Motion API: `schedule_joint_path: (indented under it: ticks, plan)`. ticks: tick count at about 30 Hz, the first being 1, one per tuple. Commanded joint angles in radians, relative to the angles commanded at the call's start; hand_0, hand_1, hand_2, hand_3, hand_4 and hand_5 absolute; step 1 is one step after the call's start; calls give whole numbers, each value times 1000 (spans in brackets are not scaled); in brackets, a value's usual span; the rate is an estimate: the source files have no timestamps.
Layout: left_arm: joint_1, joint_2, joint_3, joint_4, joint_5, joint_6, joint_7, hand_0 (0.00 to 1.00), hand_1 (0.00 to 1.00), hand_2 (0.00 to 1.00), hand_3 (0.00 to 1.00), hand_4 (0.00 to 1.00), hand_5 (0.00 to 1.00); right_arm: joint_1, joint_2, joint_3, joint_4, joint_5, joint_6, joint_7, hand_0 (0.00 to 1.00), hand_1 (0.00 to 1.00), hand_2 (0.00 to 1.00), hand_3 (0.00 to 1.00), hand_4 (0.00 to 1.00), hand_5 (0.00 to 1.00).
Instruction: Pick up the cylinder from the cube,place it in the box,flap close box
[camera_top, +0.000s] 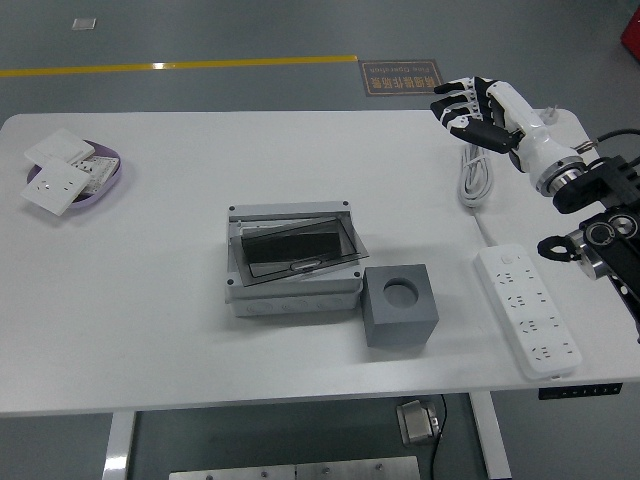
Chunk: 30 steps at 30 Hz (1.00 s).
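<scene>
A grey box stands in the middle of the table, its dark flap lid lying slightly askew over the opening. Just right of it sits a grey cube with an empty round hole in its top. No cylinder is visible; the flap hides the inside of the box. My right hand hangs raised over the table's far right corner, well away from the box, fingers spread and holding nothing. My left arm is out of view.
A white power strip lies at the right with its cable coiled toward the far edge. At the far left a purple dish holds white wall switch plates.
</scene>
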Motion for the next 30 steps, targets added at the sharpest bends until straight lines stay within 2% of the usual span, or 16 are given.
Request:
schedule_joint_path:
  ticks: [2,5,8,12,16,17,22,23,28,30]
  plan:
    - [2,-1,-8,1,8,0,5,567,614,574,598,705,212,-13,27,31,-54,15,-7,28,665,639,664,682,653,389]
    - [5,-4,-20,2,19,0,11,567,614,574,597,703,213,-32,65,75,-133,50,-48,70,666,638,661,683,644,377]
    - [7,-6,-23,4,20,0,13,567,614,574,597,703,213,-44,79,108,-198,76,-86,100,666,638,661,683,644,377]
    - [8,-5,-25,5,20,0,13,567,614,573,597,703,212,-54,82,155,-238,98,-88,128,667,640,659,676,636,375]
    - [9,-3,-23,5,16,0,12,567,614,573,597,703,212,-69,90,217,-241,111,-92,140,667,640,659,676,636,375]
    - [10,-2,-22,5,15,0,12,567,614,574,597,703,210,-74,93,230,-240,112,-94,141,670,645,656,670,627,338]
    - [20,-1,-26,5,30,-1,15,567,614,574,597,703,210,-104,108,283,-211,128,-103,144,670,645,656,670,627,338]
    - [22,0,-26,3,38,-3,16,567,614,574,597,702,210,-109,109,285,-204,133,-103,145,681,655,669,676,676,148]
    - [35,10,-30,5,58,-3,20,567,614,574,597,702,210,-133,111,290,-161,147,-101,146,681,655,669,676,676,148]
    - [38,14,-27,6,55,-2,18,567,614,574,597,702,209,-145,109,294,-137,150,-100,145,676,660,672,676,680,120]
